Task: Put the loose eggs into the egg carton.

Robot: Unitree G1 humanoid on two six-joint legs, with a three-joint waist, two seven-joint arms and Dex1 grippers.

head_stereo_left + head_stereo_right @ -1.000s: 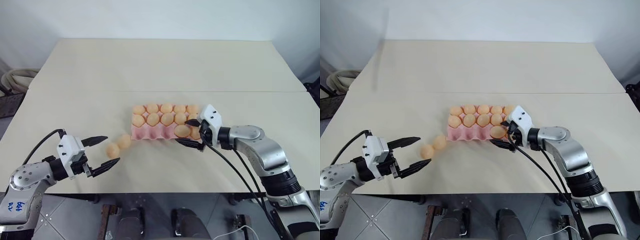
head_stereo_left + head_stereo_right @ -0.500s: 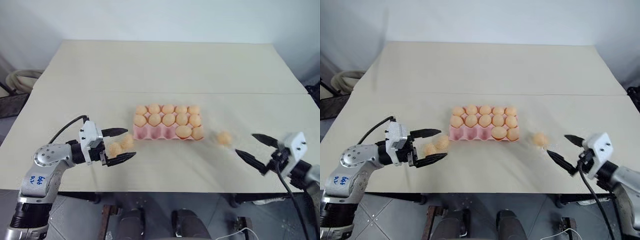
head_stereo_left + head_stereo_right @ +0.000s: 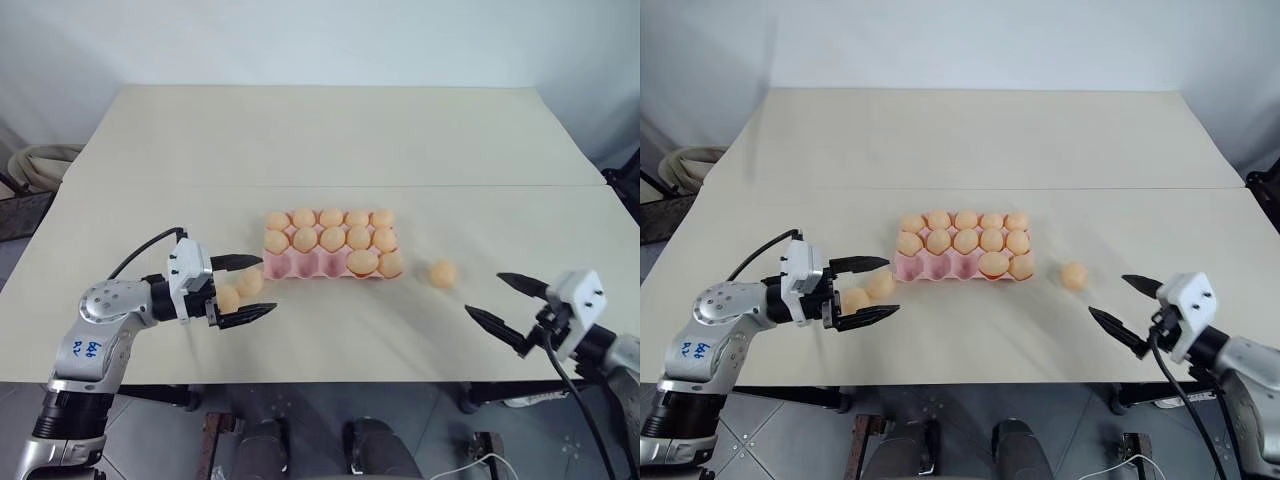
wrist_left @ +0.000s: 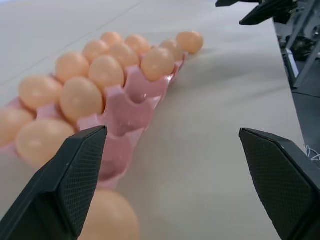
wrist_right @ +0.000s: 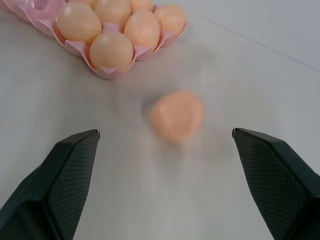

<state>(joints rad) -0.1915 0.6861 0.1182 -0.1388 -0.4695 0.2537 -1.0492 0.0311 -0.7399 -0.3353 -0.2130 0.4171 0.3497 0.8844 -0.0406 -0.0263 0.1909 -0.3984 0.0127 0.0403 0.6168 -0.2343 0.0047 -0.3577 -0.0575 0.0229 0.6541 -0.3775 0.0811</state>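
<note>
Our right hand (image 3: 507, 305) had pulled back, spread and empty; an egg (image 3: 443, 273) had rolled off the egg carton (image 3: 330, 262) onto the counter (image 3: 330, 140), so it needed re-placing.

Our left hand (image 3: 243, 289), spread, bracketed a loose egg (image 3: 228, 299).

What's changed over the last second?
The right gripper pulled back from the egg carton toward the table's right edge, open, with one loose egg now lying on the table beside the carton. The left gripper closed in around the two eggs left of the carton. The carton stayed put.

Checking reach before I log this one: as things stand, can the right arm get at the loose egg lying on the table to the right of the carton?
Probably yes. The right gripper stands open, pointing toward that loose egg, with bare table between them. The egg carton lies off to the side.
</note>
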